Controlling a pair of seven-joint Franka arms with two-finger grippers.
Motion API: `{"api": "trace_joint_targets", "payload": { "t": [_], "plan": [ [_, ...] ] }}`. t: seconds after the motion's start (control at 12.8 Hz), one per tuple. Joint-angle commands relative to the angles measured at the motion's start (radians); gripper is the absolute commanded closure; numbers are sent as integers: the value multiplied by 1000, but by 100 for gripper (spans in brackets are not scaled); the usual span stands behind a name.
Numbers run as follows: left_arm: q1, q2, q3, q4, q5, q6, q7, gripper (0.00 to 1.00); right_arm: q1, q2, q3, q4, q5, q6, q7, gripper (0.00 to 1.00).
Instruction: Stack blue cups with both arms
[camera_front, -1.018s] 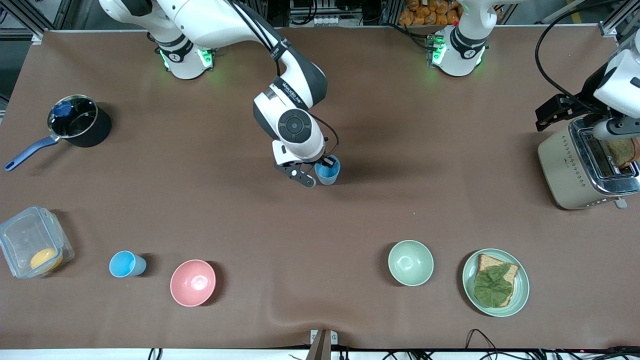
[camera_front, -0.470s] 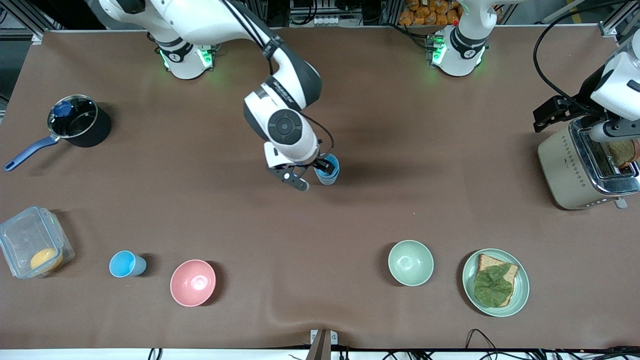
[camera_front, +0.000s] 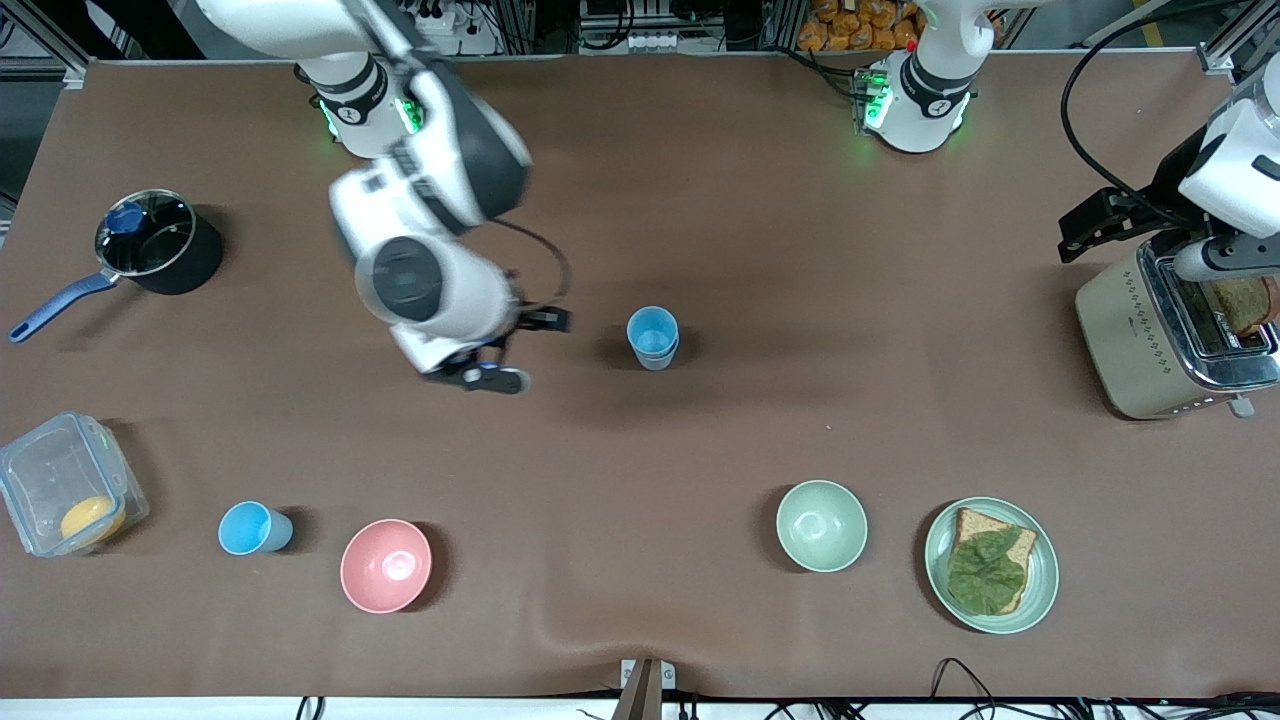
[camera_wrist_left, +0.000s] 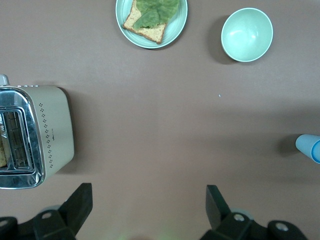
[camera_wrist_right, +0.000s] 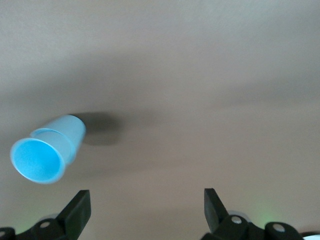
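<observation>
Two blue cups stand nested upright at the table's middle, the sky-blue one inside the grey-blue one. They also show in the right wrist view and at the edge of the left wrist view. My right gripper is open and empty, apart from the stack, toward the right arm's end of it; it also shows in the right wrist view. Another sky-blue cup stands beside the pink bowl. My left gripper is open and empty beside the toaster; it also shows in the left wrist view.
A pale green bowl and a plate with bread and lettuce sit near the front camera. A pot and a clear container are at the right arm's end. The toaster holds a bread slice.
My right gripper let go of the nested cups and moved away toward the right arm's end of the table. The stack stays in place. The left arm barely moved.
</observation>
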Motion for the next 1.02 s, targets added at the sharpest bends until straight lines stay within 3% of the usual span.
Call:
{"api": "trace_joint_targets", "payload": {
  "t": [0.0,0.16,0.31,0.47,0.78,0.94],
  "plan": [
    [-3,-2,3,16,-22,-30,10,0,-122,-70,18,-34,-1,-85,-228,0],
    [-3,-2,3,16,-20,-34,11,0,-215,-123,15,-56,-12,-154,-379,0],
    [-3,-2,3,16,-20,-33,11,0,-327,-242,15,-182,-56,-141,-508,0],
    [-1,3,3,16,-20,-33,14,0,-441,-321,16,-221,-58,-143,-632,0],
    [4,6,3,16,-22,-33,22,0,-467,-480,13,-221,-169,-176,-590,0],
    [-4,5,3,16,-20,-33,17,0,-472,-525,12,-221,-171,-197,-554,0]
  ]
}}
